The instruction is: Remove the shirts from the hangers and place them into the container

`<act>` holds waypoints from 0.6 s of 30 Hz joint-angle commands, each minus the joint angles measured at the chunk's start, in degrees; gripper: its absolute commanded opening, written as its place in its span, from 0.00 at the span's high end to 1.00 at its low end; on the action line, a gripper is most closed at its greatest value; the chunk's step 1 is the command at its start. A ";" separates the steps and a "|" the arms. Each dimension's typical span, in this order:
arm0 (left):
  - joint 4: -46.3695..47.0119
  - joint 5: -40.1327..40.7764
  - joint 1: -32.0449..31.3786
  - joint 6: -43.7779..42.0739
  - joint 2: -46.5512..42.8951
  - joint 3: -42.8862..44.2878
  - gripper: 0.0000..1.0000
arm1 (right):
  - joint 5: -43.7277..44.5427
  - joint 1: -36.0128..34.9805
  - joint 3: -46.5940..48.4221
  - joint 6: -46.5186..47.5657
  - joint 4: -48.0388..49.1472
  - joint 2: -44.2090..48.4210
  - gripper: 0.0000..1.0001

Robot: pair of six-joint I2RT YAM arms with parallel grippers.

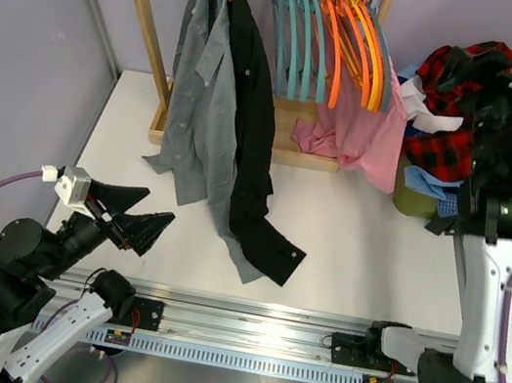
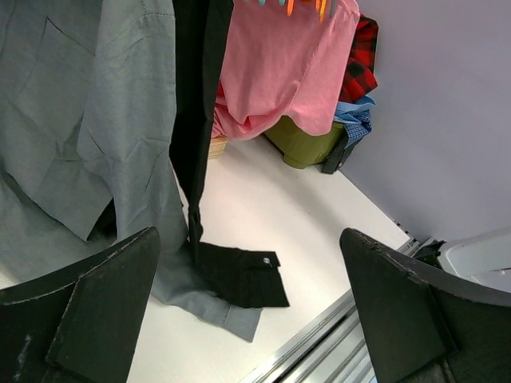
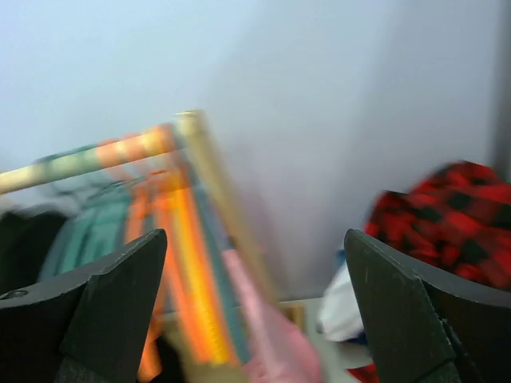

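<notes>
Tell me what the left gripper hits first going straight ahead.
Likely the trailing hem of the plain grey button-up shirt, with the plain black shirt's cuff lying over it; depth is unclear.

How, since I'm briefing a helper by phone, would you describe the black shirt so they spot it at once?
Find the wooden rack at the far edge of the table. Two shirts hang at its left end; the black shirt is the right one, beside the grey shirt. Only it is plain black, its cuffed sleeve trailing onto the white table.
</notes>
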State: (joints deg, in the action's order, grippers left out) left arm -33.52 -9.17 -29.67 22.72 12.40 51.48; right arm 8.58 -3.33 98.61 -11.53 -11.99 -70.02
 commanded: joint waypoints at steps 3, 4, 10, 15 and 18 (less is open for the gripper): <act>-0.14 1.61 0.05 -2.94 -2.21 2.92 0.01 | -18.32 -13.85 -5.00 4.32 -0.48 4.80 0.01; -0.41 1.87 0.05 -3.29 -2.64 3.18 0.01 | -19.12 -16.59 -5.44 4.93 -0.58 5.59 0.01; -1.37 2.31 0.05 -3.56 -4.05 2.92 0.01 | -20.80 -32.59 -2.46 9.50 -6.38 1.57 0.01; -1.38 2.75 0.05 -3.21 -5.19 2.22 0.01 | -21.50 -36.91 6.31 11.08 -9.88 -6.08 0.01; -1.72 2.93 0.05 -3.38 -5.63 2.22 0.01 | -18.61 -40.08 13.70 14.33 -11.91 -12.06 0.01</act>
State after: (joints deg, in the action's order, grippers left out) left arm -35.81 -7.18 -29.67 20.32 7.77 53.32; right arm -11.03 -40.75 104.86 -1.69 -21.98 -79.81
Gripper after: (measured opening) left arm 0.987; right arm 0.991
